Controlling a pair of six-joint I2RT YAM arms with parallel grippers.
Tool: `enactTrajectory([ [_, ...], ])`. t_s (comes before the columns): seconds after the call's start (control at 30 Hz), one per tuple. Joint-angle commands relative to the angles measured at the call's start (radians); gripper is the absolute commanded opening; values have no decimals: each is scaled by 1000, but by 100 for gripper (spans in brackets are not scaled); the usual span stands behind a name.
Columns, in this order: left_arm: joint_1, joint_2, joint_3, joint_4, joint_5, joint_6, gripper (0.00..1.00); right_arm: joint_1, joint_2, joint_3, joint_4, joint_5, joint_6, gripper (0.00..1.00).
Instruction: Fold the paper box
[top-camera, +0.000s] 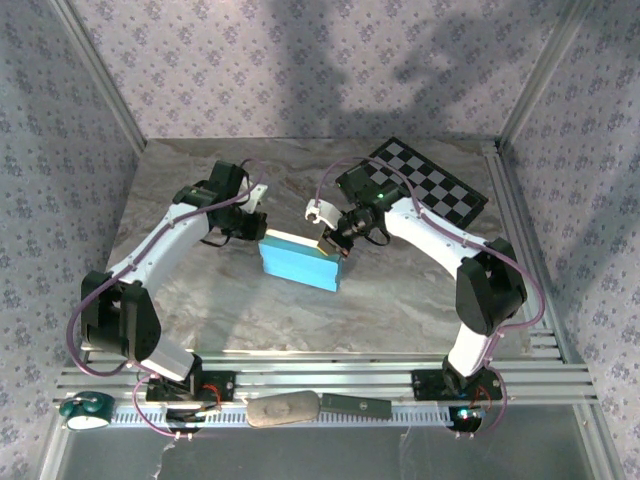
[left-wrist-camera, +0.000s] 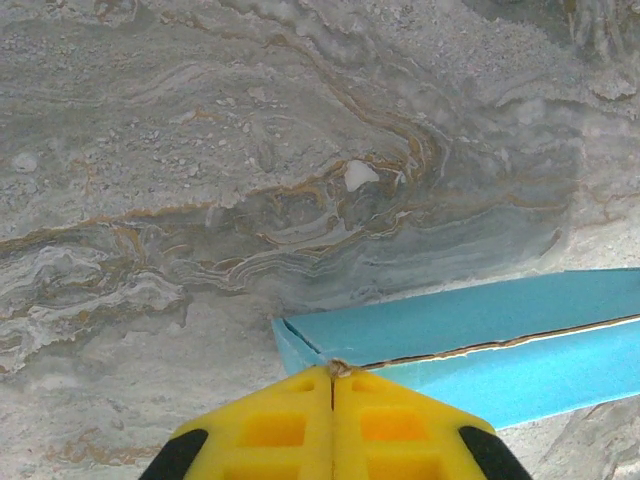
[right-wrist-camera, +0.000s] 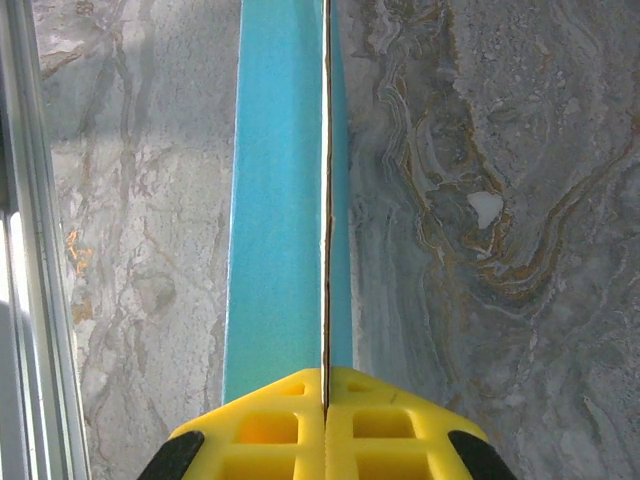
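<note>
From above, the paper box sits about the middle of the marbled surface, a shade nearer the near edge than the far one. It is a flat turquoise slab with a pale strip along its far side. The left gripper is at its far left corner and the right gripper at its far right corner. At that height I cannot see how the fingers stand. The black-and-white checkerboard lies flat in the far right corner of the surface, part of it hidden under the right arm. The wrist cameras settle the fingers. On the left gripper, the yellow fingers are pressed together. The box has a thin card seam that ends right at their tips, where a scrap of it looks nipped, though the contact itself is small and hard to make out. On the right gripper, the fingers are likewise closed, and the card edge of the box runs straight down into the slit between them, turquoise on both sides. The box is cut off at the frame edge in both close views. A pale chip-like patch in the marble shows beyond the box in both.
</note>
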Motion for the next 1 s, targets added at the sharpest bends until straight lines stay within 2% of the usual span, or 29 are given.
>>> enactTrajectory([
  [0.0, -3, -32, 2, -18, 4, -13, 4, 13, 9, 1, -10, 36, -5, 0],
  [0.17, -12, -63, -37, 11, -20, -33, 0, 20, 0, -10, 11, 66, -1, 0],
  [0.7, -42, -225, -285, 245, -77, -168, 0, 96, -92, -133, 183, 279, 21, 0],
  [0.97, -69, -241, -341, 282, -120, -191, 0, 138, -115, -162, 232, 357, 8, 0],
])
